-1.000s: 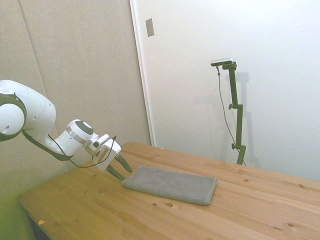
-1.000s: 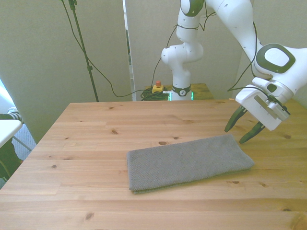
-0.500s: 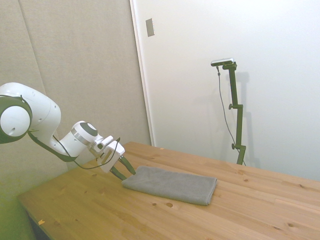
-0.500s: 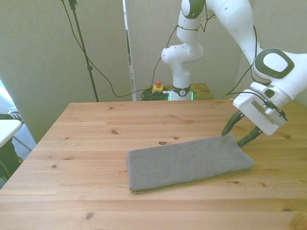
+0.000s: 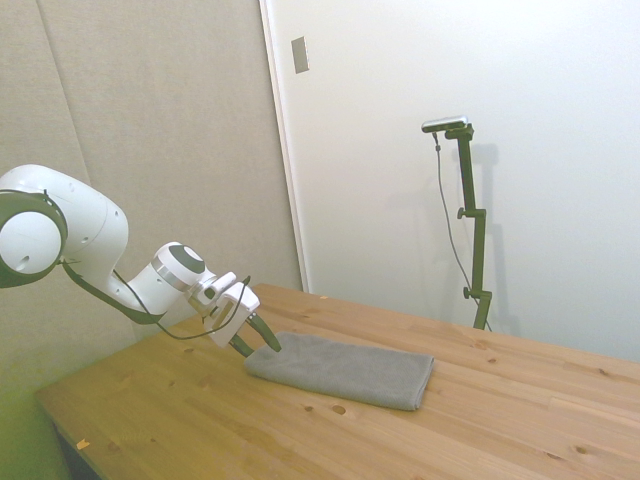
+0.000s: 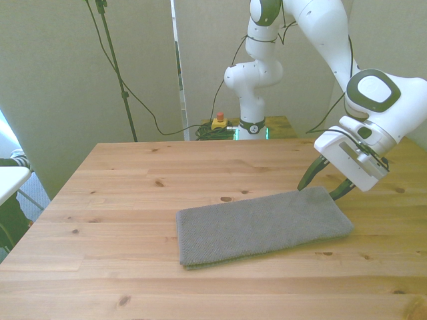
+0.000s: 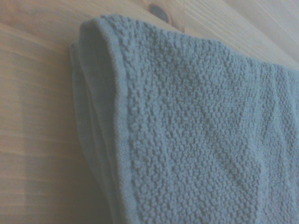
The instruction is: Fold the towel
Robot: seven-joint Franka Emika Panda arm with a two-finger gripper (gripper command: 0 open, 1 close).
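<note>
The towel (image 6: 263, 225) looks soft, light and limp, lying layered on the counter (image 6: 133, 180). The end effector (image 6: 325, 188), fingers spread and empty, straddles its 2 o'clock corner in the front view. Pinching every layer at that hemmed edge seems best.

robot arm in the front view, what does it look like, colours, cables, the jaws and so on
A glossy white arm of rounded segments, with dark green-grey bands at the joints. Thin black cables loop along it. The gripper has a boxy white body with a dark slot, and two slim, dark green, tapering jaws. A green light glows at the base.
</note>
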